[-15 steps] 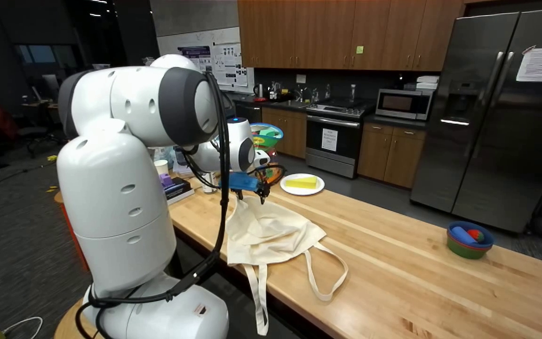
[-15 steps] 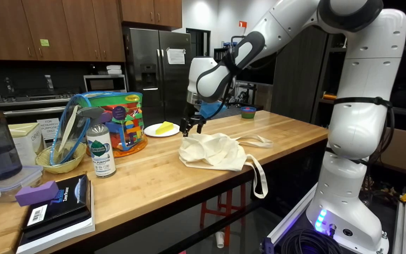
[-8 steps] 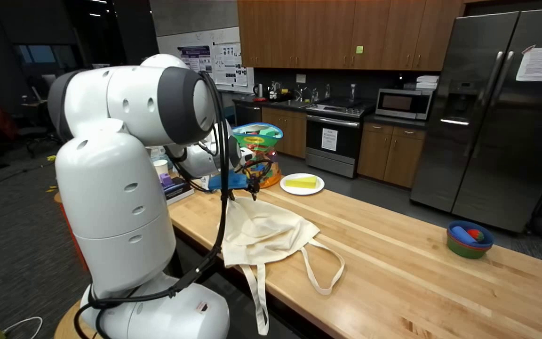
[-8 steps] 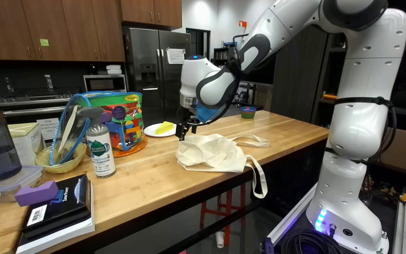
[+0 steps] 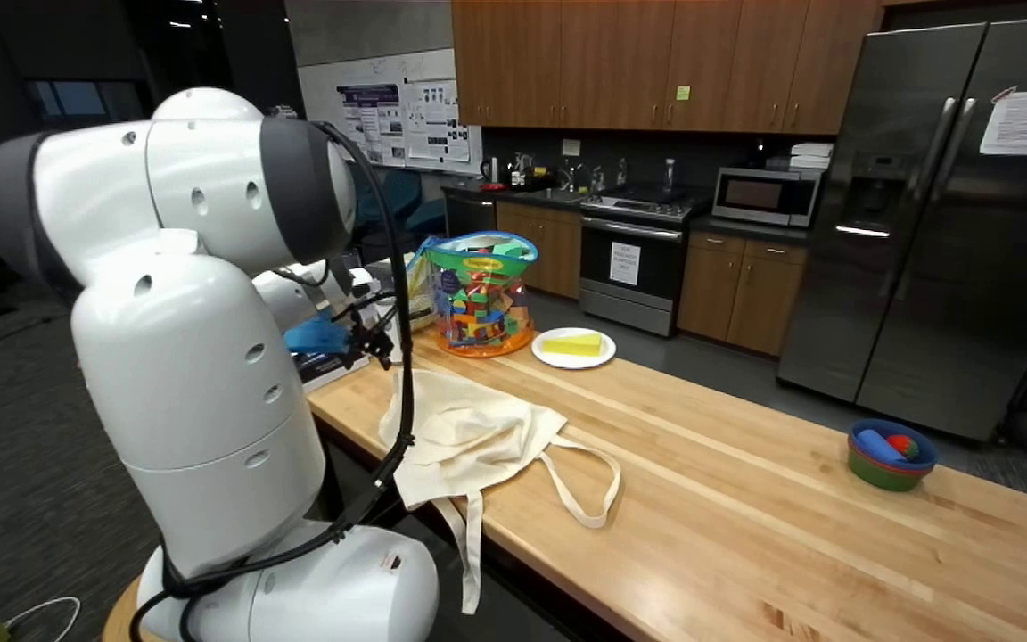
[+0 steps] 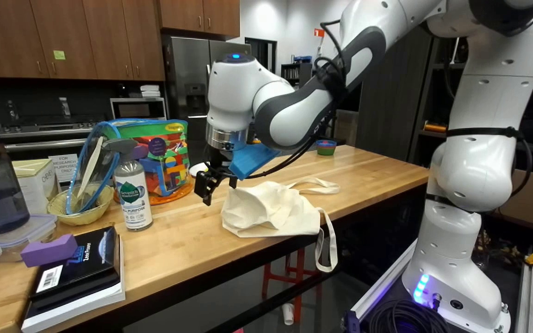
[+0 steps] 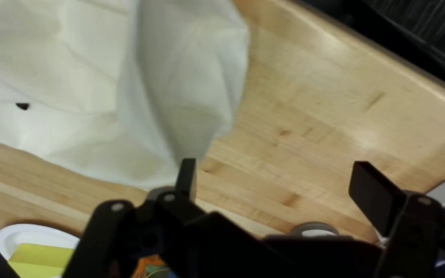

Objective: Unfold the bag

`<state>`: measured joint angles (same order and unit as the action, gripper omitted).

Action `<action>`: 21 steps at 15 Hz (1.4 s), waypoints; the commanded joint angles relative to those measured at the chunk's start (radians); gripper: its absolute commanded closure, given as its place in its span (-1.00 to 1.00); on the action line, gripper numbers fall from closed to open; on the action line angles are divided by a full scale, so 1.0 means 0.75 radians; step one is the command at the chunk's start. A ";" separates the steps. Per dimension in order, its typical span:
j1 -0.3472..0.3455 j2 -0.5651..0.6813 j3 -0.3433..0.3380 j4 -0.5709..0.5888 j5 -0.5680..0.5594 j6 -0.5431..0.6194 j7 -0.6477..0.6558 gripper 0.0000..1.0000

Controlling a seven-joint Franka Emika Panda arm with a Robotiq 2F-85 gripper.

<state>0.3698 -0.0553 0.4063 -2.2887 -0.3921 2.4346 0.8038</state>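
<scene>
A: Start at the fingers.

B: Black two-finger gripper (image 7: pixel 276 179), pointing down, its fingers (image 7: pixel 185 177) spread wide. Pale wooden tabletop (image 7: pixel 303 116) shows between them.

A: And the bag?

B: Cream soft cloth tote bag (image 6: pixel 275 210), creased, on the tabletop just beside the fingers. In the wrist view one fingertip overlaps its edge; touching or apart, cannot tell. That view also cuts the cloth off. Small dark spot (image 7: pixel 22 105) on it, mark or hole unclear.

A: Handles?

B: Long cloth loop straps (image 5: pixel 472 562), at the end away from the fingers. One lies on the wood, one hangs over the edge.

A: What else is obscured?

B: In an exterior view a black cable (image 5: pixel 406 357) crosses the bag's corner nearest the fingers. Farther out, a round white plate (image 5: pixel 574 362) bearing a yellow wedge (image 5: pixel 571 343); the wrist view trims both. Clear plastic bag of coloured blocks (image 5: pixel 482 308) beyond the fingers, mostly masked by them in the wrist view.

A: Arm?

B: White jointed arm (image 6: pixel 296 125), forearm sloping down toward the fingers, wrist upright above them. Its high bend is cropped in an exterior view.
</scene>
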 commanded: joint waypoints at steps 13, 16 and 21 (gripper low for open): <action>0.057 -0.055 0.108 0.064 -0.085 -0.219 0.356 -1.00; 0.042 -0.071 0.099 0.061 -0.124 -0.235 0.394 -1.00; 0.008 -0.072 0.085 0.059 -0.191 -0.322 0.454 -1.00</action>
<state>0.3882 -0.0873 0.4785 -2.2360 -0.4934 2.2332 1.1056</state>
